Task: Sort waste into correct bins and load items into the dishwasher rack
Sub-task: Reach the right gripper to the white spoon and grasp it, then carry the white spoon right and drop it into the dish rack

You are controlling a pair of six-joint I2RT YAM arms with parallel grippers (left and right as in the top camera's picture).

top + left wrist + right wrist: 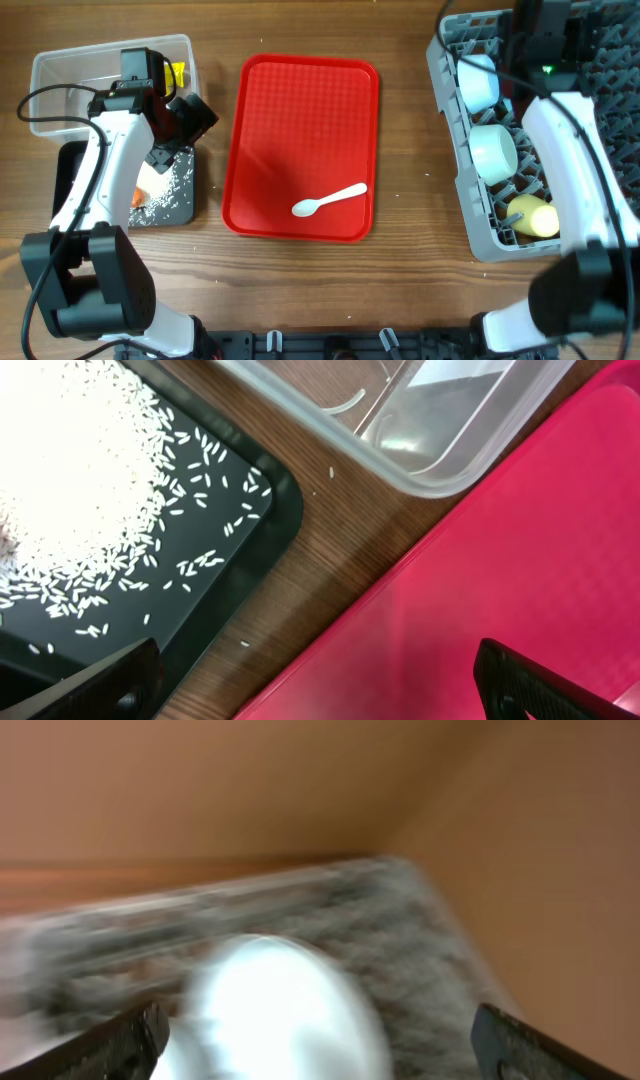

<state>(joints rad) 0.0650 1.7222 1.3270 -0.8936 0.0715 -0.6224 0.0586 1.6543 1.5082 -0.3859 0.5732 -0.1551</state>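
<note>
My left gripper [190, 116] is open and empty, above the gap between the black tray [178, 200] and the clear tub [60, 72]. In the left wrist view its open jaws [320, 695] hang over wood and the red tray's edge, with white rice [90, 480] piled on the black tray [265, 530]. An orange carrot [136, 198] lies on that tray. A yellow wrapper [178, 72] is in the tub. The white spoon [330, 200] lies on the red tray. My right gripper [532, 48] is open over the grey rack [450, 150], above a pale bowl [270, 1010]; that view is blurred.
The flat red tray [300, 110] lies in the middle of the wooden table. The rack holds two pale bowls [478, 82] [493, 150] and a yellow cup [535, 216]. A few stray rice grains [332, 472] lie on the wood beside the tub [450, 440].
</note>
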